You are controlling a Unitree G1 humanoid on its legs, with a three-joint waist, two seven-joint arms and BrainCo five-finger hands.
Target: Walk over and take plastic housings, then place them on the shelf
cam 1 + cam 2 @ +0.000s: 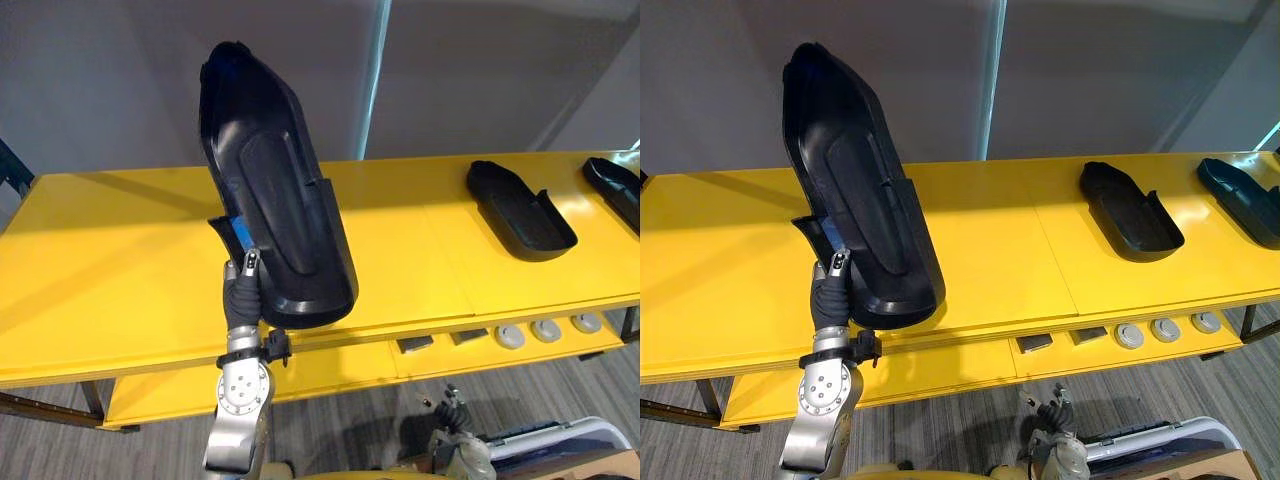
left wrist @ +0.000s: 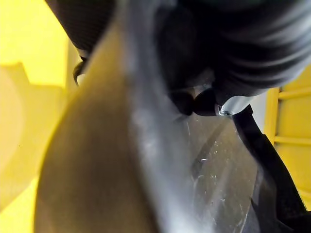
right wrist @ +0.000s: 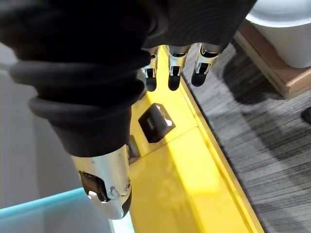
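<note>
We log a yellow bench (image 1: 120, 270) against a grey wall (image 1: 480, 80), with grey carpet floor (image 1: 560, 390) below. Two black housings (image 1: 520, 210) lie flat near its right end. The lower shelf (image 1: 330, 370) carries grey discs (image 1: 545, 331) and dark blocks (image 1: 415, 344). The left robot hand (image 1: 243, 285) grips a third housing (image 1: 275, 190) by its lower end, upright over the bench's front edge. The right robot hand (image 3: 173, 65) hangs with fingers relaxed and empty.

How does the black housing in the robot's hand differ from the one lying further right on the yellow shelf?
The held housing stands tilted nearly on end, its lower end gripped by the left hand; the lying housing rests flat on the shelf, untouched. Both are black, elongated, hollow shells.
</note>
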